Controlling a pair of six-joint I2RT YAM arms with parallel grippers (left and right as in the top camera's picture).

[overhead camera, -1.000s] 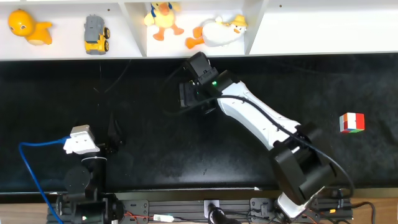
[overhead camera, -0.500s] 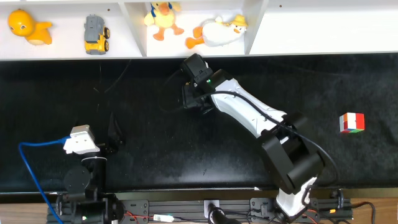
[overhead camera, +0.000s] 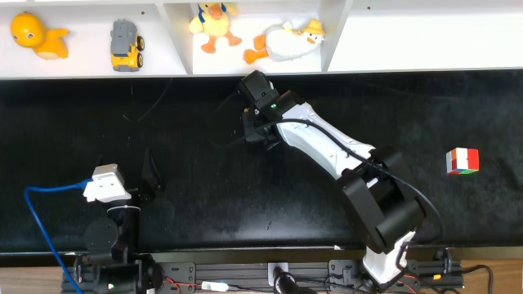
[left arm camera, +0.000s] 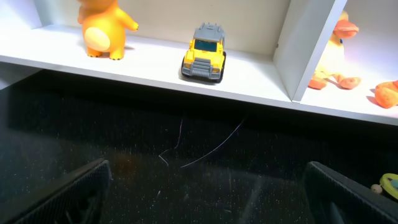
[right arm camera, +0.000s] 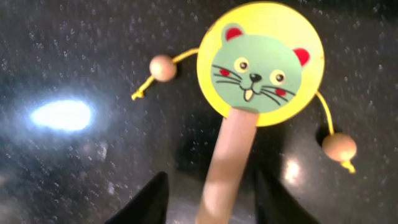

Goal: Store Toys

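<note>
Black speckled table (overhead camera: 204, 188), white shelf (overhead camera: 409, 41) along its far edge; on the table near the shelf lies a rattle (right arm camera: 261, 62): yellow disc, green cat face, wooden handle (right arm camera: 227, 149), two beads (right arm camera: 163, 67) on strings; right gripper (right arm camera: 211, 180) fingers apart astride the handle; left gripper (left arm camera: 208, 180) spread wide.

The right arm (overhead camera: 327, 151) has glossy white shells between bulky black joints and 1 green light (overhead camera: 282, 106); the black left arm (overhead camera: 114, 224) carries a white block (overhead camera: 106, 184), blue cable (overhead camera: 37, 214) and dark fingers (left arm camera: 68, 190).
</note>
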